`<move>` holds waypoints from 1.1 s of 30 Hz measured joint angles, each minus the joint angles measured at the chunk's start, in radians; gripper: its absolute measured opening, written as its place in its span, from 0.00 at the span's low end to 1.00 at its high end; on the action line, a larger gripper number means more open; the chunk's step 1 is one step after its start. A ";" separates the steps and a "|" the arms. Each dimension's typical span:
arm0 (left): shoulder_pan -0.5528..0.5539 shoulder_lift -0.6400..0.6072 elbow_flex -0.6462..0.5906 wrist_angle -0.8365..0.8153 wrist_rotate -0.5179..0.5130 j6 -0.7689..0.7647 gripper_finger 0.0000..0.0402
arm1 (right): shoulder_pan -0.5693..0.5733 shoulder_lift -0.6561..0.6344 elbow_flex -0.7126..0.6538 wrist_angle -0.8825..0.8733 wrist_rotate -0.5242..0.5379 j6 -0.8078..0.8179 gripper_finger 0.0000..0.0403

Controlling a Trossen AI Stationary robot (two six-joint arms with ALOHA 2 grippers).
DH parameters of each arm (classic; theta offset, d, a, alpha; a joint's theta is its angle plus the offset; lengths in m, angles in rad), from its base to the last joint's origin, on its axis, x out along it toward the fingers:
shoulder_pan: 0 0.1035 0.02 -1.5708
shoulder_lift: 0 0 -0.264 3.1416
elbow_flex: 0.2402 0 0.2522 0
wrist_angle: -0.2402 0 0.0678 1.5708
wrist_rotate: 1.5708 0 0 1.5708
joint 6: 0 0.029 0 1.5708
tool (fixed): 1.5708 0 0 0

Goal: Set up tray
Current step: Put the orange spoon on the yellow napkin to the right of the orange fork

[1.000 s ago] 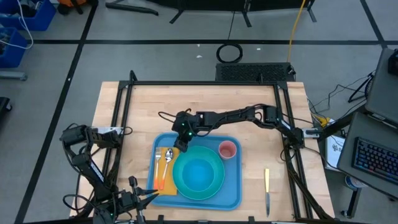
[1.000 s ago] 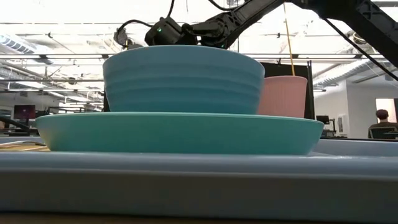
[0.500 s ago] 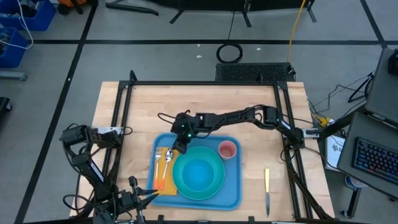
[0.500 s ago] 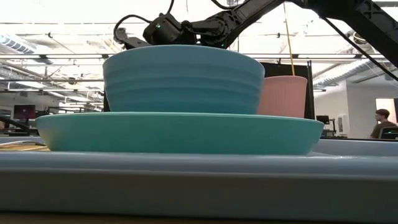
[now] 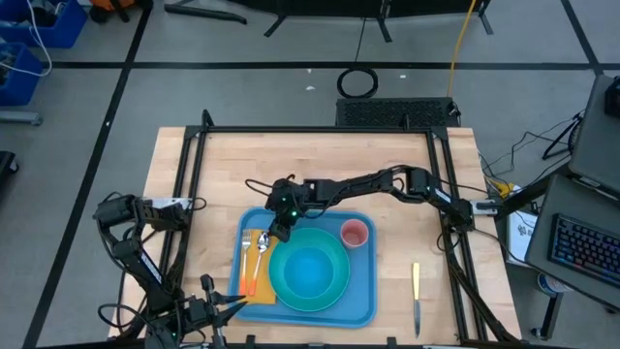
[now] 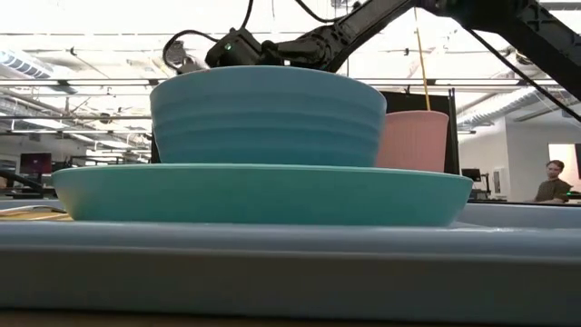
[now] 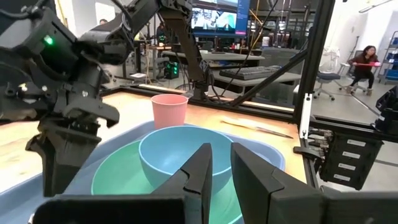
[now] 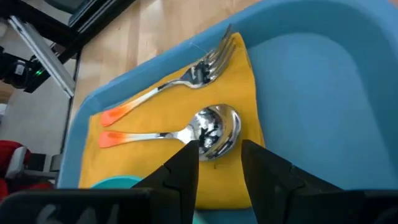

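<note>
high view: tray [image 5: 360,291] at 6 o'clock on surface [image 5: 232,160]. right gripper [image 5: 276,231] over tray's 10 o'clock corner above spoon [image 8: 186,132] on napkin [image 8: 242,81], fingers released, holding nothing. left gripper [image 7: 221,163] parked at 7 o'clock, fingers nearly clenched, empty.

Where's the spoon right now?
In the high view the spoon lies on the orange napkin at the left end of the blue tray, between the fork and the turquoise plate, below the right claw.
</note>
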 joint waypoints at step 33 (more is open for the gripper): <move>0.115 0.000 0.000 -0.004 0.050 -0.073 0.16 | 0.172 -0.315 0.000 -0.148 0.319 -0.424 0.00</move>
